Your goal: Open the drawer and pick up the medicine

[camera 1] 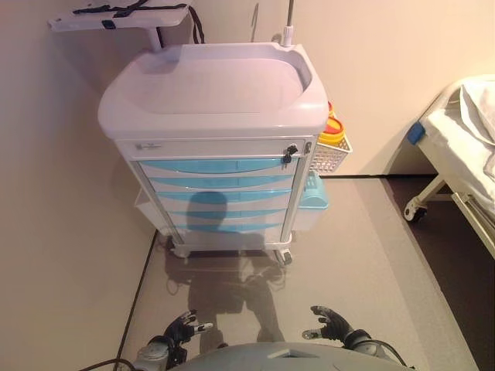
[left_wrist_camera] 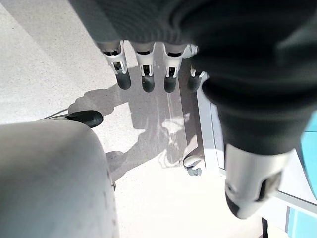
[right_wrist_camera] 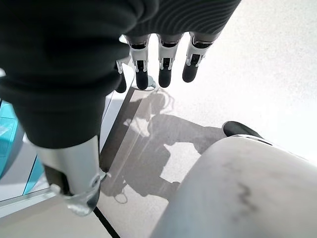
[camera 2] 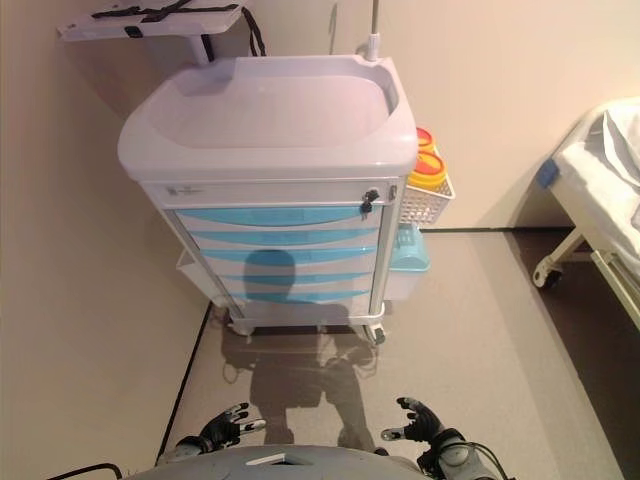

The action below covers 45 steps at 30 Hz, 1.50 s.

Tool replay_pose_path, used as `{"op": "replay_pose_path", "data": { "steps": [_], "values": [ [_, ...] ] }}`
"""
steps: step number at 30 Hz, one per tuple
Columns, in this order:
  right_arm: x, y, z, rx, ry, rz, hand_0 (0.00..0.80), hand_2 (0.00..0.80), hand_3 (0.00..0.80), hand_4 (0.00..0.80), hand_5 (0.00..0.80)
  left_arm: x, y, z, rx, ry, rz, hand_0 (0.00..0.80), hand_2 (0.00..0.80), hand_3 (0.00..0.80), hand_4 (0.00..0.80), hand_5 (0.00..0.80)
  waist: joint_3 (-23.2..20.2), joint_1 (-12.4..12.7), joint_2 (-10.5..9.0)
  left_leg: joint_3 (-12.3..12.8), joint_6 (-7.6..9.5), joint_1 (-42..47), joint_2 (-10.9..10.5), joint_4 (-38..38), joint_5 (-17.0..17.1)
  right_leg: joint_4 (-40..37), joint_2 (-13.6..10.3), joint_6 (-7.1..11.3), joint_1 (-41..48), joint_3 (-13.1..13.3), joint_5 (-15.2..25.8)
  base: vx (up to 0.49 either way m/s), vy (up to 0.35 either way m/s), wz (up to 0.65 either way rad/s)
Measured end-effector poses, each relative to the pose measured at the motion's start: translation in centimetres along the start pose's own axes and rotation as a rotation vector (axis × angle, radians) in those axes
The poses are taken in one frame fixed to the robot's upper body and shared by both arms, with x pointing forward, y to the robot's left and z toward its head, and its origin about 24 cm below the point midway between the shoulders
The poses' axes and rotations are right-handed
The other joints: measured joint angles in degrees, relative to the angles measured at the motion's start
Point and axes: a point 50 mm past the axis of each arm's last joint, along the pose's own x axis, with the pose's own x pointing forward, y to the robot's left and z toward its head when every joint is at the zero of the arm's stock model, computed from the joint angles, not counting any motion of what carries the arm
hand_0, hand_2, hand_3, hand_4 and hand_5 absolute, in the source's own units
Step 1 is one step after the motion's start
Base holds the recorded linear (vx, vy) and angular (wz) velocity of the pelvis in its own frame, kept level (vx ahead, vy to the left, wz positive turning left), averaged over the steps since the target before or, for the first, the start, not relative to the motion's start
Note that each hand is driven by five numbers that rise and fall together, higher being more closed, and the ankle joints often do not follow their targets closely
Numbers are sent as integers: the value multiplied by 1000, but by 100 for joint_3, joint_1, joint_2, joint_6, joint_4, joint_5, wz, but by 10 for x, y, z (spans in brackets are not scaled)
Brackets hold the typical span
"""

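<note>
risk, reach: both my hands hang low by my body, well apart from the cart (camera 1: 213,139); I judge a reach from here would fall short or clip the cart front, so I'd close in first.
risk, wrong drawer: blue drawers (camera 1: 218,195) stacked one under another, all shut, fronts look alike; pulling the wrong one is easy, nothing shows which holds the medicine.
risk, lock: small key lock (camera 1: 290,152) at the right end of the band above the top drawer; if it's locked, I judge a pull would drag the wheeled cart, not open a drawer.
risk, snag: wire basket (camera 1: 330,156) with yellow containers (camera 1: 332,131) hangs on the cart's right side; my right arm could knock it on the way in.
left hand (camera 1: 184,327): low at the left, over the floor (camera 1: 363,247), fingers (left_wrist_camera: 143,74) straight and relaxed, thumb apart, holding nothing, touching nothing.
cart top: the table-like tray surface on top carries no loose items that I can see.
medicine: not visible in any view; I take it to be inside one of the shut drawers, can't tell which.
right hand (camera 1: 334,323): low at the right, fingers (right_wrist_camera: 165,67) straight and loose, nothing held, nothing touched.
far right: bed (camera 1: 468,147) on castors, well apart from the cart.
task state: drawer not yet opened, nothing picked.
</note>
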Motion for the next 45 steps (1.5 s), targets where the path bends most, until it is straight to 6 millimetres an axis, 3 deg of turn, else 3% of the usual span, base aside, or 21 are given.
{"op": "replay_pose_path", "data": {
  "steps": [20,24,28,32,36,41,45],
  "values": [
    [-2,2,-6,-2,16,3,0,0,0,0,0,-3,3,-9,-35,28,5,0,0,0,0,0,19,4,-39,84,-6,40,8,3,-62,2,11,7,-21,110,-7,40,19,-2],
    [-1,-3,-1,-8,-2,-10,0,0,0,0,0,-1,6,-2,-65,1,20,0,0,0,0,0,117,5,-37,129,3,-368,-19,109,-30,219,-9,3,-539,170,-3,-138,58,-10],
    [8,-18,28,65,-88,-85,0,0,0,0,0,9,13,44,-98,-129,60,0,0,0,0,0,782,-4,-121,277,33,-1026,-46,508,-14,713,-30,-19,-1280,306,14,-201,76,-15],
    [17,-33,71,71,-219,-132,0,0,0,0,0,14,24,104,-109,-306,110,0,0,0,0,0,1467,-47,-348,492,68,-1609,-59,900,-51,1209,-33,-10,-2018,577,8,-118,48,-28],
    [19,-42,99,63,-312,-156,0,0,0,0,0,9,31,162,-146,-494,136,0,0,0,0,0,1884,-129,-492,625,100,-2080,-52,1430,-230,1546,-26,16,-2467,770,-9,-90,52,-22],
    [19,-48,119,82,-373,-170,0,0,0,0,0,-9,37,233,-235,-734,123,0,0,0,0,0,2270,-355,-599,695,162,-2593,-23,2200,-561,1865,-12,51,-2823,919,-27,-17,46,-12],
    [18,-49,126,91,-399,-167,0,0,0,0,0,-45,60,300,-451,-990,74,0,0,0,0,0,2383,-499,-759,762,235,-3077,-2,2736,-766,2164,-4,115,-3229,1044,-63,-15,-20,-11]
  ]
}}
